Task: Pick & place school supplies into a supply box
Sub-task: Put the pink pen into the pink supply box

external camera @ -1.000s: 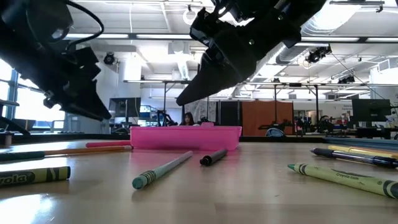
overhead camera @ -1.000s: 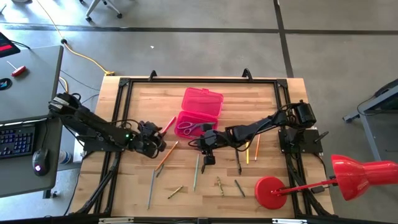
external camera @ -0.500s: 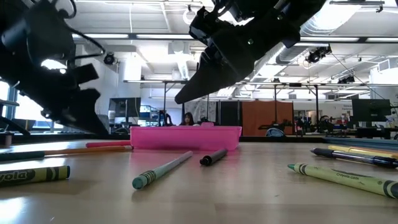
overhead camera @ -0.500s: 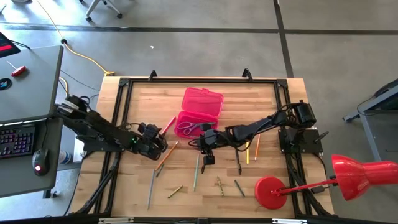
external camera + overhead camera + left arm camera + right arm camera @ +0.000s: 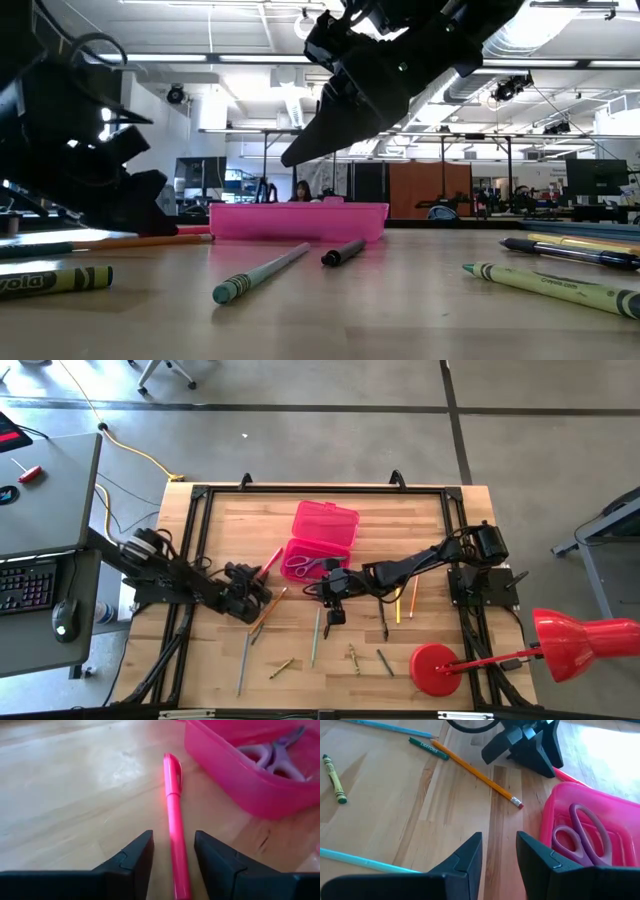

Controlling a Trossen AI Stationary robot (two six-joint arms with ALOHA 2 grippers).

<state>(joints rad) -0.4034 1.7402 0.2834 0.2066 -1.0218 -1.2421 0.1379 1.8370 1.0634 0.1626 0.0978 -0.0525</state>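
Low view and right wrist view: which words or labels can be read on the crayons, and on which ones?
"Crayola" on the yellow-green crayon at the low view's left edge, its first letter cut off.
"Crayola", small, on the yellow-green crayon at the right.
"CRAYONS" on the dark green crayon in the right wrist view.
The wrapper of the yellow-green crayon there: too small to read.

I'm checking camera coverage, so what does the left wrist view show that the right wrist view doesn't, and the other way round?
Only the left wrist view: the clip on the slim pink plastic pen lying on the wood between the open left claw fingers, beside the box. Only the right wrist view: the yellow wooden pencil with eraser, the dark green crayon, the olive crayon, a light blue pencil, and the open right claw. Both: the pink pen and the translucent pink plastic supply box holding purple-handled scissors, on the wooden table.
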